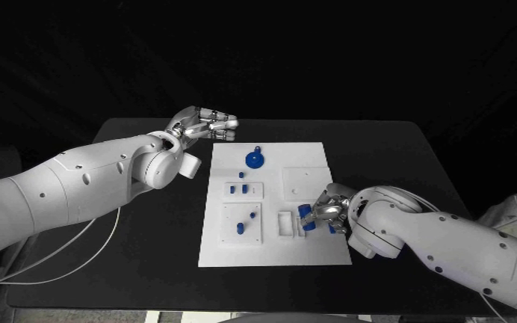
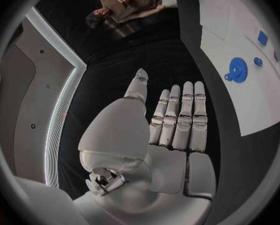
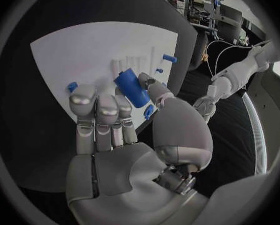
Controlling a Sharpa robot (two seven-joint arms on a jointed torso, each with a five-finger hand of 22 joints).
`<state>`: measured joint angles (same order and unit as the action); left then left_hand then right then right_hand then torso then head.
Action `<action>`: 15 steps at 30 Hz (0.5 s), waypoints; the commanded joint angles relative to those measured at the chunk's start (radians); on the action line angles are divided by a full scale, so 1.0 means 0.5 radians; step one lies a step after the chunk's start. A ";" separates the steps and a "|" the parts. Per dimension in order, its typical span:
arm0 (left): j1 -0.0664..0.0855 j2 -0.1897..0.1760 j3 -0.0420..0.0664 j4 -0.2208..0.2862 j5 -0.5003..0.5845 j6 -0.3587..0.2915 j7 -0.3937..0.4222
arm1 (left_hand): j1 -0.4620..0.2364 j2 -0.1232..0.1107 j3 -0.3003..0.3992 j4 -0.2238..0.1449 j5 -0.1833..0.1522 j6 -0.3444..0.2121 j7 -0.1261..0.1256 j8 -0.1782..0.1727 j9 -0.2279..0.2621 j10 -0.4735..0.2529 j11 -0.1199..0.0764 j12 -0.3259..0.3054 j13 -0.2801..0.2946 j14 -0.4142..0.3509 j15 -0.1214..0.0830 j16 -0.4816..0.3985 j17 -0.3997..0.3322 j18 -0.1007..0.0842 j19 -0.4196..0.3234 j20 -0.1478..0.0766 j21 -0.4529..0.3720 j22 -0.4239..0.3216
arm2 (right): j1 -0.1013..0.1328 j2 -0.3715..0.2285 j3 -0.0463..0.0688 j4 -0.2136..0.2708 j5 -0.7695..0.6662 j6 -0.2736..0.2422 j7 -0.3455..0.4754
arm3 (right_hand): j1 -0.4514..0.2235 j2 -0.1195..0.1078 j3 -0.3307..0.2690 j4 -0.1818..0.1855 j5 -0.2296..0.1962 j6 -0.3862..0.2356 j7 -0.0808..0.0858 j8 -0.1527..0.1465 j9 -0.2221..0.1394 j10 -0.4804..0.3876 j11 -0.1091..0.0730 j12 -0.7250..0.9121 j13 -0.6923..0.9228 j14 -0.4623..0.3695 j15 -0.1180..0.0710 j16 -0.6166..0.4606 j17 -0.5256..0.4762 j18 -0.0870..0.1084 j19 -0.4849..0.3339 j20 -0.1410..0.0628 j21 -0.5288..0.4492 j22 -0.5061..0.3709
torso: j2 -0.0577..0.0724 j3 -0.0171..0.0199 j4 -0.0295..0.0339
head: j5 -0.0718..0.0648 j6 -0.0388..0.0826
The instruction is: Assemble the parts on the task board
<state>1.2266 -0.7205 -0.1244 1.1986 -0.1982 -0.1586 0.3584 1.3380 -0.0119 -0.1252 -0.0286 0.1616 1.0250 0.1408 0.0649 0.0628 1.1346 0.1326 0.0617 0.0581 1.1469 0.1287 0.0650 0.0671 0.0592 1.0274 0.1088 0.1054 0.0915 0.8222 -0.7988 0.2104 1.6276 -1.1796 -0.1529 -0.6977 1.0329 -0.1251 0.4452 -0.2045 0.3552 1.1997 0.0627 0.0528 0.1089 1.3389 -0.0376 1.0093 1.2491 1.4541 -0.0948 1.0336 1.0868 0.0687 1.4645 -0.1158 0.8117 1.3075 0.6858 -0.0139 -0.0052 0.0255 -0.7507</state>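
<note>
A placing step is judged to be in hand: a blue cylindrical part [image 3: 131, 89] is pinched by the right robot hand [image 1: 324, 214] over the lower right portion of the white task board [image 1: 307, 166], close to a raised white fixture [image 1: 285, 223] near the board's front edge. In the right wrist view the part is seen caught between the thumb and the fingertips [image 3: 85, 93], lying tilted rather than upright; whether it already touches the board cannot be told. The next move is judged to call for the part to be kept lying on its side and lined up over its seat before it is lowered, since a tilted entry could jam it. The left robot hand [image 1: 202, 125] is held just off the board's far left corner, above the table [image 1: 409, 151], with nothing in it; its fingers are straight and lying side by side, the thumb apart. A blue gear-like part [image 1: 254, 160] lies on the board's upper middle, and smaller blue parts [image 1: 241, 187] stand in the left-hand fixtures.
</note>
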 commanded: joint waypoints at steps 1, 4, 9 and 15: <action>0.001 0.002 0.001 0.007 0.004 0.038 0.003 | -0.013 -0.002 -0.004 0.015 -0.004 -0.005 0.003 -0.001 0.002 -0.010 -0.002 0.000 0.001 -0.019 0.002 -0.006 0.001 0.002 0.000 0.014 0.011 -0.004 | 0.000 0.004 0.002 0.010 0.069 -0.017 0.000 | 0.073 0.076 -0.010 0.002 -0.016 0.045 -0.028 0.023 -0.011 0.015 -0.010 -0.009 -0.002 -0.001 -0.009 -0.007 -0.002 -0.020 0.065 -0.009 0.007 0.199 | 0.001 -0.0028 0.002 | -0.001 -0.004; 0.001 0.003 0.000 0.007 0.003 0.041 0.001 | -0.013 -0.002 -0.004 0.015 -0.004 -0.005 0.003 -0.001 0.002 -0.010 -0.002 0.000 0.001 -0.019 0.002 -0.006 0.001 0.002 0.000 0.014 0.011 -0.004 | 0.001 0.015 0.003 0.002 0.068 0.016 -0.006 | 0.071 0.077 -0.029 0.011 -0.022 0.052 -0.031 0.021 -0.019 0.015 -0.012 -0.011 -0.005 0.000 -0.009 -0.006 -0.002 -0.021 0.065 -0.008 0.009 0.200 | 0.000 -0.0041 0.000 | 0.001 -0.005; 0.001 0.005 0.000 0.007 0.002 0.044 -0.001 | -0.014 -0.002 -0.005 0.017 -0.005 -0.004 0.003 -0.001 0.002 -0.010 -0.002 0.000 0.001 -0.020 0.002 -0.006 0.001 0.002 0.000 0.014 0.012 -0.005 | 0.002 0.059 -0.008 -0.024 0.054 0.075 -0.013 | 0.067 0.079 -0.081 0.054 -0.094 0.058 -0.037 0.021 -0.032 0.015 -0.012 -0.018 -0.013 -0.001 -0.009 -0.006 -0.002 -0.024 0.062 -0.009 0.004 0.199 | 0.002 -0.0034 0.003 | 0.002 -0.008; 0.001 0.005 -0.001 0.008 0.001 0.048 -0.005 | -0.014 -0.002 -0.005 0.017 -0.005 -0.004 0.003 -0.001 0.002 -0.010 -0.002 0.000 0.001 -0.020 0.002 -0.006 0.001 0.002 0.000 0.014 0.012 -0.005 | 0.002 0.118 -0.038 -0.066 -0.035 0.116 -0.016 | 0.077 0.045 -0.102 0.211 -0.225 0.076 -0.049 0.021 -0.040 0.025 -0.014 -0.028 -0.029 0.001 -0.009 -0.006 -0.002 -0.029 0.063 -0.010 0.004 0.199 | 0.001 -0.0019 0.001 | 0.003 -0.011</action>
<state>1.2266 -0.7195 -0.1253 1.1995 -0.1987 -0.1521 0.3529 1.3381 -0.0119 -0.1282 -0.0257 0.1616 1.0250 0.1408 0.0649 0.0628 1.1346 0.1326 0.0617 0.0580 1.1430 0.1325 0.0650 0.0670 0.0593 1.0274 0.1088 0.1054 0.0906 0.8238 -0.7457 0.1927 1.5995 -1.1616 -0.1324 -0.6987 1.0525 -0.1068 0.3910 -0.1167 0.2467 1.2068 0.0629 0.0605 0.0907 1.3461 -0.0407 1.0015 1.2365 1.4542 -0.0947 1.0336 1.0866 0.0687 1.4645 -0.1158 0.8116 1.3080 0.6865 -0.0151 -0.0041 0.0266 -0.7558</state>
